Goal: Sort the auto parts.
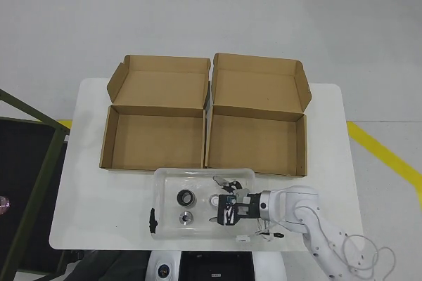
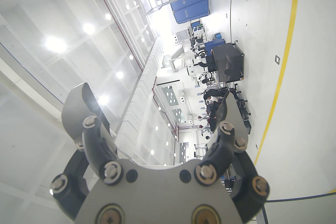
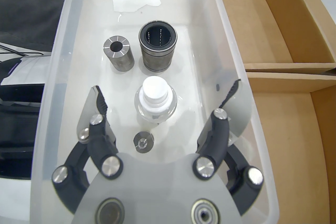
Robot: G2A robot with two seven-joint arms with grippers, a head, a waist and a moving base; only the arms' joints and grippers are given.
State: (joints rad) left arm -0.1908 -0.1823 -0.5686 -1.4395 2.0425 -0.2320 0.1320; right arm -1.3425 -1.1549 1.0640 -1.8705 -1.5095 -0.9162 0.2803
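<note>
Right end effector (image 3: 168, 91) spread, held over clear bin (image 3: 231, 33) on desk (image 1: 84, 197). White plastic part (image 3: 155, 99) below it judged light, slippery; stepped neck best gripped. Steel bearing (image 3: 157, 51), bushing (image 3: 118, 53) judged heavy, rigid. Left end effector (image 2: 156, 93) spread, empty.

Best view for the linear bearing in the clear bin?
Right wrist view: the linear bearing stands upright, close, its bore and ball rows visible. Top view gives a small dark ring in the clear bin. Left wrist view points at the ceiling.
</note>
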